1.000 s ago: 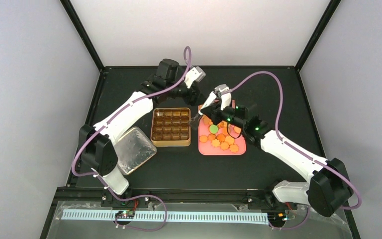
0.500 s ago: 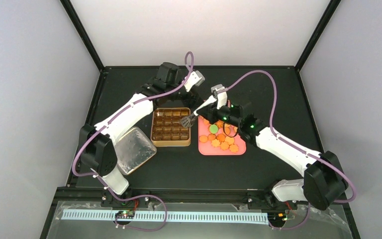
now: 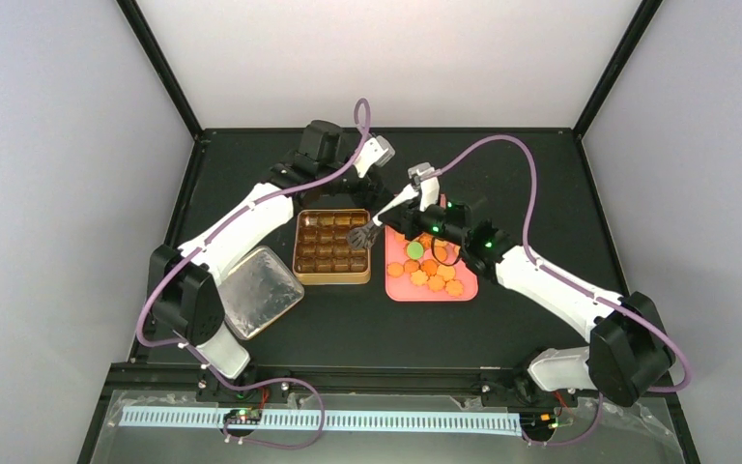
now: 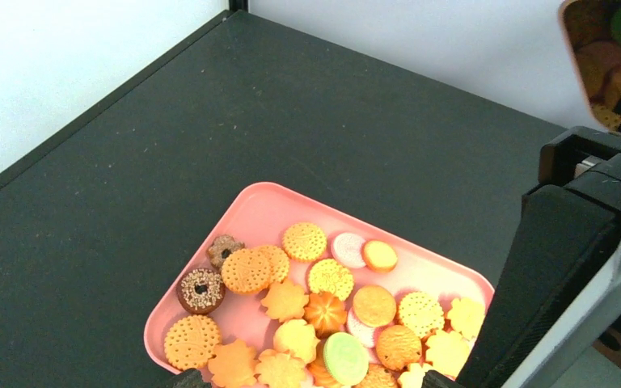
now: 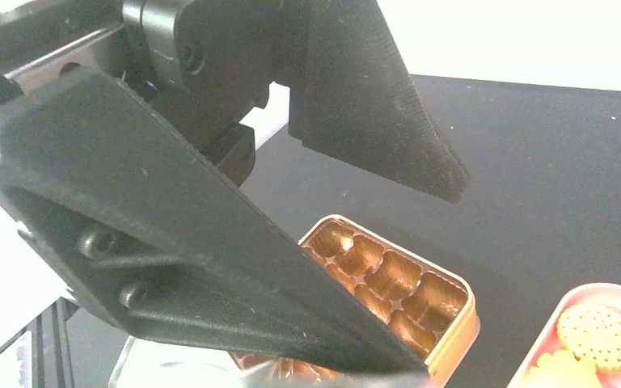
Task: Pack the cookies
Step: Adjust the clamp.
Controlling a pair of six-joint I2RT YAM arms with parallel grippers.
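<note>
The cookies (image 4: 323, 311) lie heaped on a pink tray (image 4: 251, 210) on the black counter (image 4: 210, 105), right of centre. They are mostly orange-golden rounds and flower shapes. One green one (image 4: 345, 357) sits towards the tray's left side, and two dark brown rings (image 4: 201, 288) are together at one end. Just left of the tray, not quite touching it, stands the brown compartmented tin (image 3: 331, 246). A silvery lid (image 3: 261, 290) lies at an angle near-left of the tin.

The left gripper (image 4: 315, 380) hangs over the far side of the tray. Only its two fingertips show, at the bottom edge of its wrist view, so the jaws are spread wide with nothing clamped between them.

The right gripper (image 3: 396, 213) reaches in from the right, above the gap between tray and tin. A slim pale tool (image 3: 360, 235) runs out from it, its dark head over the tin's right rim. I cannot tell how far the right jaws are parted, or how they bear on the tool.
</note>
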